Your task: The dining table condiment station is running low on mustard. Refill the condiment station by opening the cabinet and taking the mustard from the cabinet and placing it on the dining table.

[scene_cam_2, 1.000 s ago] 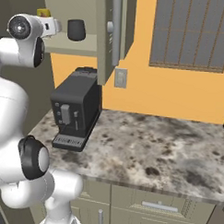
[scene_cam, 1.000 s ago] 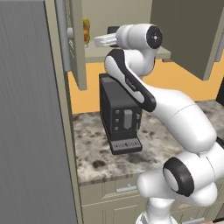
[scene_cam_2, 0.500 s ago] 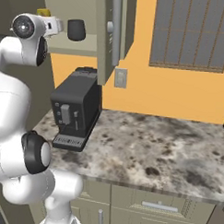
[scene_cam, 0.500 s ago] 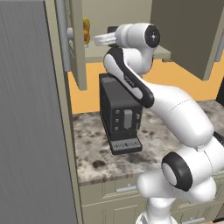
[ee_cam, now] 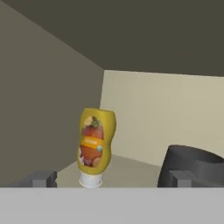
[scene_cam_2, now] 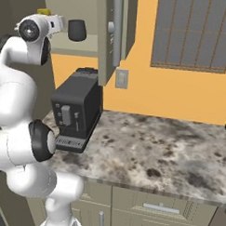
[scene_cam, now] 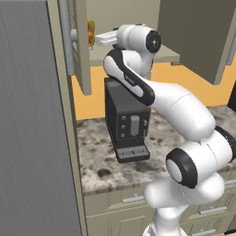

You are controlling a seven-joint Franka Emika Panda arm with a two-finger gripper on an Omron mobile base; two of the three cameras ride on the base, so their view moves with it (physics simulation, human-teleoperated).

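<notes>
I see the cabinet (scene_cam: 82, 50) open, the mustard (ee_cam: 95, 144) upright on its shelf, cap down, near the back corner. My gripper (ee_cam: 111, 178) is spread open, fingers apart from the bottle. A dark cup (ee_cam: 192, 166) stands just right of it. A coffee machine (scene_cam: 124, 119) sits below on the counter (scene_cam_2: 169, 150).

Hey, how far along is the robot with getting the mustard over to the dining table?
Done: the cabinet doors stand open. In hand: the gripper is inside, open, with the mustard standing upright on its white cap just ahead, beside a dark cup; nothing is grasped. Left: close on the bottle, lift it out, and carry it to the dining table.
</notes>
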